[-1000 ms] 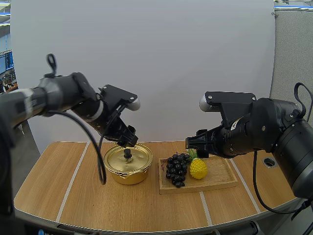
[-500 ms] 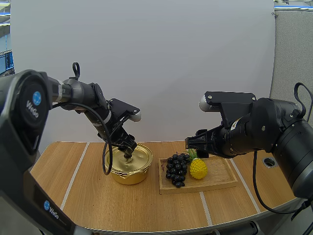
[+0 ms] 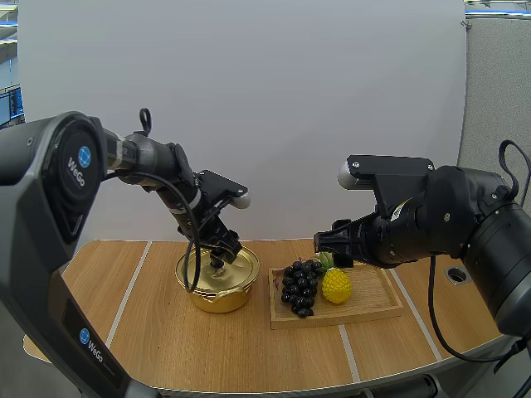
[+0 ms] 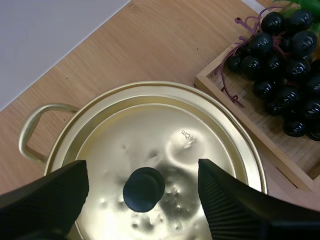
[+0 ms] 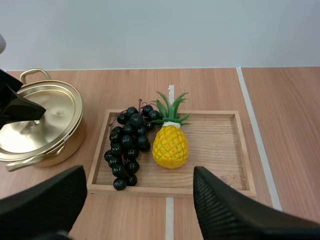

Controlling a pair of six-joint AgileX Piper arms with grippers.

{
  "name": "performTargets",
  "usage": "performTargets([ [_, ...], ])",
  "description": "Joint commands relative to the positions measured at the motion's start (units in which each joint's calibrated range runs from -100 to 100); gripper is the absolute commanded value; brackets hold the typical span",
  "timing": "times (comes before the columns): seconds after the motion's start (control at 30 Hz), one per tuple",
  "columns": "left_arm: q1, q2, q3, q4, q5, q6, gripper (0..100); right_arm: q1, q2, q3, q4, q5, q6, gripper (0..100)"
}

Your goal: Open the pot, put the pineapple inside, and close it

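**Lid on pot, pineapple in tray, both pincers apart**

Surroundings: wooden surface (image 3: 149,332) carries a gold pot (image 3: 217,288) on the left and a wooden tray (image 5: 215,145) just beside it on the right. The lid (image 4: 200,150) sits flat on the pot, with its black knob (image 4: 144,189) at the centre. A bunch of dark grapes (image 5: 127,145) lies in the tray's pot-side half, between pot and pineapple.

The pineapple (image 5: 170,146) is in the tray, near its middle, touching or nearly touching the grapes. Its long axis runs from the yellow body to the green crown. The crown end points toward the tray's far edge and leans slightly toward the grapes (standing or lying back, I cannot tell).

The left pincer (image 4: 143,170) is low over the lid with its fingers apart, one on each side of the knob, and bare lid shows between each finger and the knob. It grips nothing.

The right pincer (image 5: 139,175) hangs above the tray's near side, its fingers spread wide and holding nothing. Grapes and pineapple show between them from the wrist. In the high view, the pincer (image 3: 332,243) sits just above the pineapple's crown.
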Motion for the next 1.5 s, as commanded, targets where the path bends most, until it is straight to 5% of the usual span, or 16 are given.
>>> performTargets([
  [0.0,-0.29,1.5,-0.4,1.5,-1.1,-0.5,100,-0.3,-0.1,-0.5,0.8,-1.1,-0.5,100],
  [0.5,-0.29,3.2,-0.6,1.6,-0.6,-1.0,100,-0.3,-0.1,-0.5,1.0,-1.1,-0.5,100],
  [0.7,-0.29,3.1,-0.6,1.6,1.6,-1.1,2,-0.3,-0.1,-0.5,1.0,-1.1,-0.5,100],
  [1.1,-0.29,-3.6,-3.8,1.9,11.8,-2.4,0,-0.3,-0.1,-0.5,1.0,-1.1,-0.5,100],
  [1.47,-0.29,-22.4,-25.6,6.6,16.6,-7.4,0,-0.3,-0.1,-0.5,1.0,-1.1,-0.5,100],
])
